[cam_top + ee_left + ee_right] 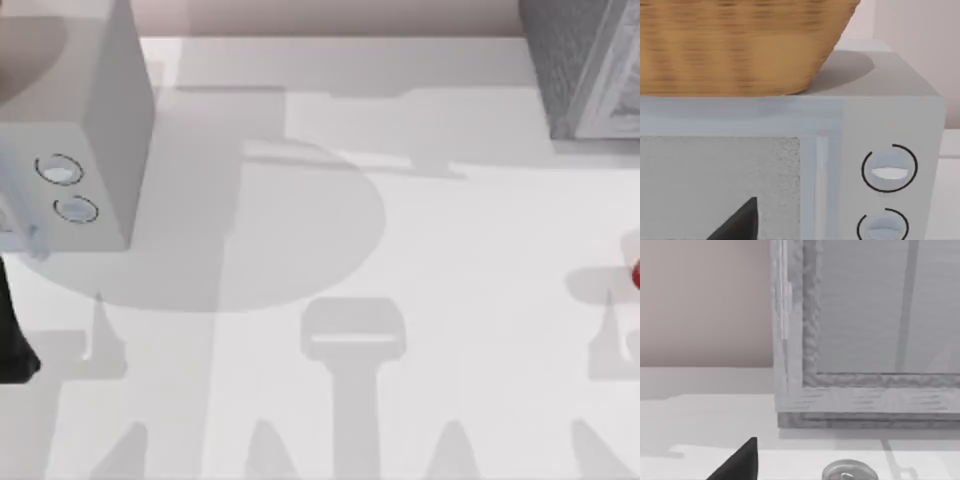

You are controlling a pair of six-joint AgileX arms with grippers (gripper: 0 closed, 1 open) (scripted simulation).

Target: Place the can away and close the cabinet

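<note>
Left pincer faces pale dialled box bearing wicker basket.

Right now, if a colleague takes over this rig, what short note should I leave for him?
Left gripper: idle, facing the pale grey box with dials; state unclear.
Right gripper: facing the cabinet front, close to the can; state unclear.
Can: on the table at its right edge, in front of the cabinet, apart from it.
Done: nothing visible.
Left: store the can, close the cabinet.
</note>
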